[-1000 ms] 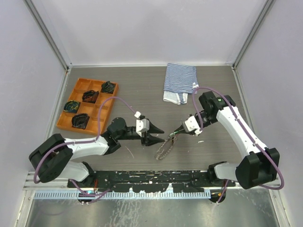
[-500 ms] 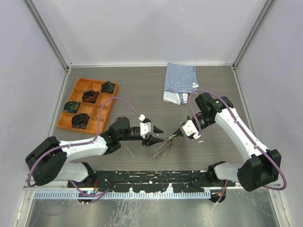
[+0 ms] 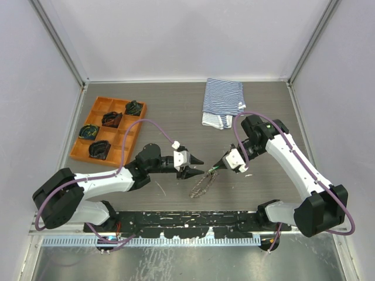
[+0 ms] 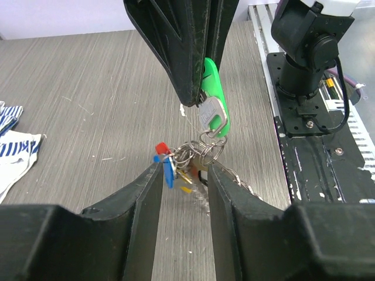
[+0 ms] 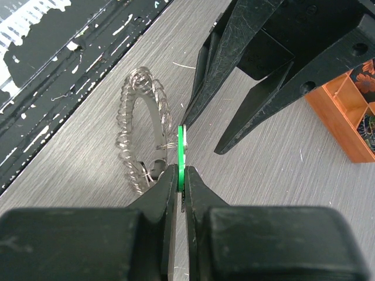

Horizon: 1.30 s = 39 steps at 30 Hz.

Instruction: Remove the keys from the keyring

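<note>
lab test cell: white panel walls (image 3: pixel 187 35), aluminium frame posts (image 3: pixel 58 38), grey benchtop (image 3: pixel 176 111)

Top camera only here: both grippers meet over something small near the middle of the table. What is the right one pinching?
Observer: The right gripper is shut on a green key, holding it by its plastic head.
Operator: And the left?
Observer: The left gripper is open, with its jaws just short of the keyring.
Operator: Any other keys on it?
Observer: A red key and a blue key hang there.
</note>
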### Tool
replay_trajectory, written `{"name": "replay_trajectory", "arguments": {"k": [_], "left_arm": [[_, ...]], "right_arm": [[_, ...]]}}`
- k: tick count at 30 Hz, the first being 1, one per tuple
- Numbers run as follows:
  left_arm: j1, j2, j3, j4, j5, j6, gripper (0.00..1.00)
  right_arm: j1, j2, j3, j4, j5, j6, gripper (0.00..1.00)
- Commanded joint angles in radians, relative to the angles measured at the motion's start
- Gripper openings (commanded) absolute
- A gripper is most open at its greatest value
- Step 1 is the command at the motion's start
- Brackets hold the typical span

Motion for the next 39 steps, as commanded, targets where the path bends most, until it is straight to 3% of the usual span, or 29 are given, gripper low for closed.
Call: {"name": "replay_trajectory", "arguments": {"k": [1,21,39], "left_arm": [[0.001,-0.007,0.015,0.073,0.018,0.001,0.38],[0.002,-0.058,0.044,-0.002,0.016,-0.063,0.38],[0.002,0.042,0.029,0.109,-0.011,-0.119,0.34]], "right_arm": [[0.002,-0.007,0.034,0.013,-0.060,-0.015,0.01],[-0.005,-0.023,0.049,0.040,-0.047,0.065,0.01],[-0.006,-0.006,0.054,0.027,-0.045,0.053,0.01]]}}
